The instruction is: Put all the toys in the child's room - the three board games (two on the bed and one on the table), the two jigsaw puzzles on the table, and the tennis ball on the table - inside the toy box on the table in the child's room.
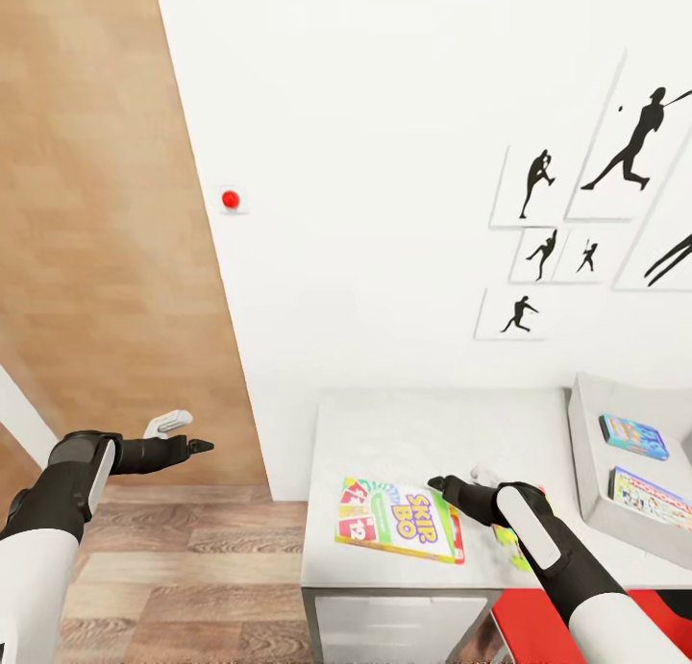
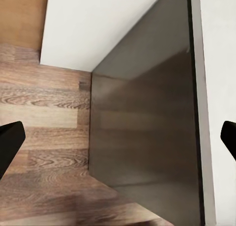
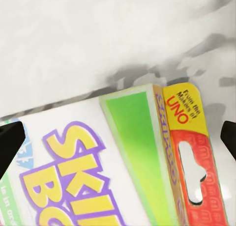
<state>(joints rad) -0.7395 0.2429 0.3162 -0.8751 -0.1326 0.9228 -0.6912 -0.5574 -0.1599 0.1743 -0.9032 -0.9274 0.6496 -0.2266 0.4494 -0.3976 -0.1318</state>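
Two board games, one blue (image 1: 634, 436) and one pale (image 1: 650, 498), already lie in the toy box (image 1: 588, 453) at the desk's (image 1: 423, 424) right end. Your right gripper (image 1: 459, 486) hovers, jaws apart, over the Skip-Bo box (image 1: 399, 520) near the desk's front edge, still to go in. Your left gripper (image 1: 183, 435) hangs spread and empty off the desk's left end.

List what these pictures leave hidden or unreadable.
- Toy box, head view: cut off by the right edge, so its far part and full contents are unknown.
- Bright item on the table, head view: mostly behind the right tool; what it is cannot be told.
- Skip-Bo game box, right wrist view: cropped by the frame.
- Red spot on the wall: too small to identify.
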